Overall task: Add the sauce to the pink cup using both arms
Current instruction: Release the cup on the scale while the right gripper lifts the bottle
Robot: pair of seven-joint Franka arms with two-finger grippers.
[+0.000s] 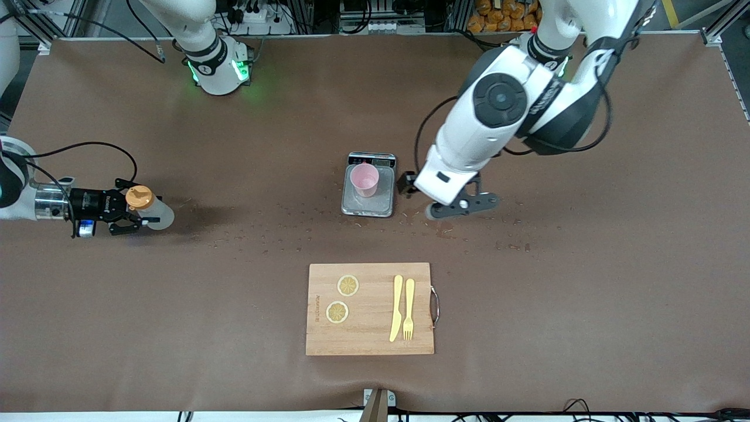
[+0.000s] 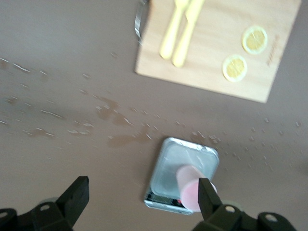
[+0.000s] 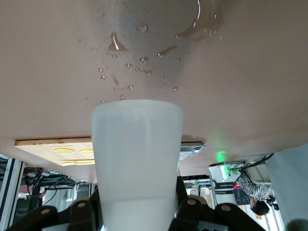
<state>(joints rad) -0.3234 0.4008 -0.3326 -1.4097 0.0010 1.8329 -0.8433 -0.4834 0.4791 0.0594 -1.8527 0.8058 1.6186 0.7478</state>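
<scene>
The pink cup (image 1: 364, 179) stands upright on the grey scale plate (image 1: 372, 204) at mid-table. It also shows in the left wrist view (image 2: 188, 185) on the scale (image 2: 180, 161). My left gripper (image 1: 438, 196) is open and empty, high over the table beside the scale toward the left arm's end; in its wrist view (image 2: 143, 195) one finger (image 2: 206, 191) is next to the cup. My right gripper (image 1: 130, 214) is shut on the sauce bottle (image 1: 157, 211) with the orange cap (image 1: 139, 197), at the right arm's end of the table. The bottle stands in the middle of the right wrist view (image 3: 137, 159).
A wooden cutting board (image 1: 369, 337) lies nearer the front camera than the scale, with two lemon slices (image 1: 348, 285), a yellow knife (image 1: 396, 308) and a fork (image 1: 409, 309). Wet drops and smears (image 1: 281, 225) dot the brown table around the scale.
</scene>
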